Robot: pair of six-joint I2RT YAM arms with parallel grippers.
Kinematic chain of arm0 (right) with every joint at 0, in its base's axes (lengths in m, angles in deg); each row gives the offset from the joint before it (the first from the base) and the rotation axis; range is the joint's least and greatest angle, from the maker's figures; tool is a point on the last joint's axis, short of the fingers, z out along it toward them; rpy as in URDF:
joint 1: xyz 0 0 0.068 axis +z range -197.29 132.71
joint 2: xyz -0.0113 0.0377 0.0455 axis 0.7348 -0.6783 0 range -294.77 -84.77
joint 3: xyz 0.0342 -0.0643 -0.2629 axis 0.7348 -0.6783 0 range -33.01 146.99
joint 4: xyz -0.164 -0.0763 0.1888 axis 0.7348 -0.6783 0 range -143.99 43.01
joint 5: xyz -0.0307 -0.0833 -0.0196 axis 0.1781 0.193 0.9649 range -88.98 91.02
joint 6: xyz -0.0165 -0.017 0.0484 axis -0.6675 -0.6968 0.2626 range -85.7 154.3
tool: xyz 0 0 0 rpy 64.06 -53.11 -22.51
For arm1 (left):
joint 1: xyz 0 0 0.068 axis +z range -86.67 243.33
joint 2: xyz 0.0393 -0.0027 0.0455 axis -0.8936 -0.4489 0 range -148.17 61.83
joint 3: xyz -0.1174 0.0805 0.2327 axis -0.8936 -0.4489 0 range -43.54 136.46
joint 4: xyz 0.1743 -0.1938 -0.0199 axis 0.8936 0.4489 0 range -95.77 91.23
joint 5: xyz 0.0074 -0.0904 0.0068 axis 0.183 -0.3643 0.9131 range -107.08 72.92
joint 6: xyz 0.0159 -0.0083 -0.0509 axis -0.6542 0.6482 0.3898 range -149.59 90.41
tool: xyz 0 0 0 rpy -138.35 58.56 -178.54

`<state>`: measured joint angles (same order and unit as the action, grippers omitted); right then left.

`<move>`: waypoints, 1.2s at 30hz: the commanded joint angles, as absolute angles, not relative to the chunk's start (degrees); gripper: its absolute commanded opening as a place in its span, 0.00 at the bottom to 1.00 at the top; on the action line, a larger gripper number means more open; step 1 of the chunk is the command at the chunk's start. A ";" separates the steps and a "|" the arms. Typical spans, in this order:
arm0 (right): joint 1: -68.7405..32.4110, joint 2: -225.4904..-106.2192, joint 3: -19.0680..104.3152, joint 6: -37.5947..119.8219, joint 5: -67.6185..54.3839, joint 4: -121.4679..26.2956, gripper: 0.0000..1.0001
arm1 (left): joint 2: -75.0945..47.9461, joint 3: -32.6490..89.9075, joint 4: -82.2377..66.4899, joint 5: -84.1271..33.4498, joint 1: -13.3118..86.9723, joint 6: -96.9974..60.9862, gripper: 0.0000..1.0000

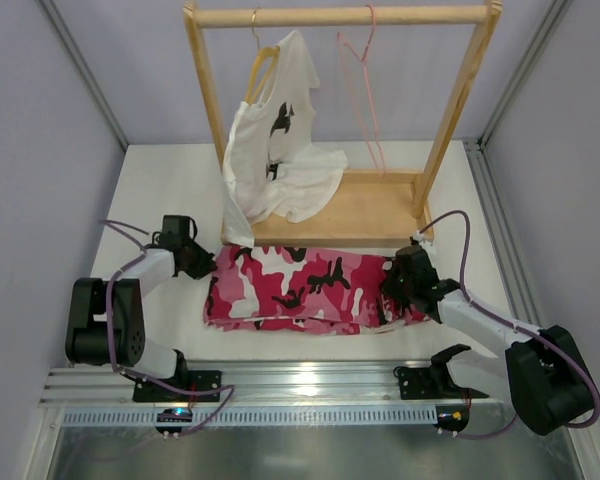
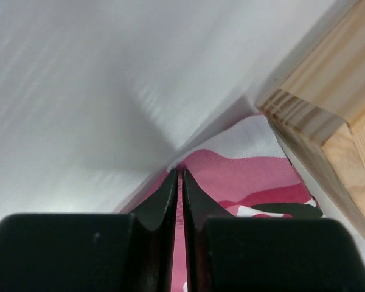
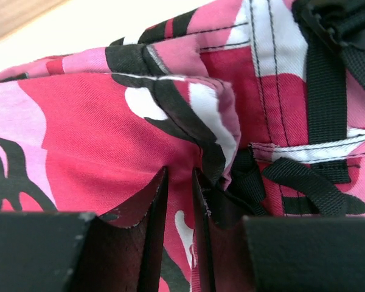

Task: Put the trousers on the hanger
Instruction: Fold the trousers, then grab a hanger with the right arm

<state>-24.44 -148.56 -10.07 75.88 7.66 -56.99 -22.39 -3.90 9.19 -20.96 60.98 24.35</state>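
From the top camera I see the trousers (image 1: 290, 288) lying folded on the white table (image 1: 165, 180), just in front of the wooden rack (image 1: 370, 212). The pink wire hanger (image 1: 365, 110) hangs from its rail. The left gripper (image 1: 205, 265) sits at 1 end of the cloth, the right gripper (image 1: 392, 288) at the other. Left wrist: jaws pinched together on a sliver of pink cloth. Right wrist: jaws nearly together, clamping a camouflage fold beside black webbing straps (image 3: 325, 91).
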 commanded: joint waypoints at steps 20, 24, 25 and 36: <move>-21.19 -136.81 20.55 61.57 5.86 -85.46 0.72 | -2.08 9.09 25.68 -26.05 65.79 10.76 1.00; -21.28 -138.03 34.20 56.99 4.19 -90.05 0.85 | 1.19 10.24 27.80 -24.81 65.79 7.95 1.00; -21.19 -138.73 37.10 56.45 4.45 -91.10 0.86 | 1.01 10.16 27.80 -25.33 65.70 7.60 1.00; -21.28 -154.98 67.96 47.31 9.28 -93.76 0.85 | 5.84 -0.91 18.14 -38.87 65.79 11.90 1.00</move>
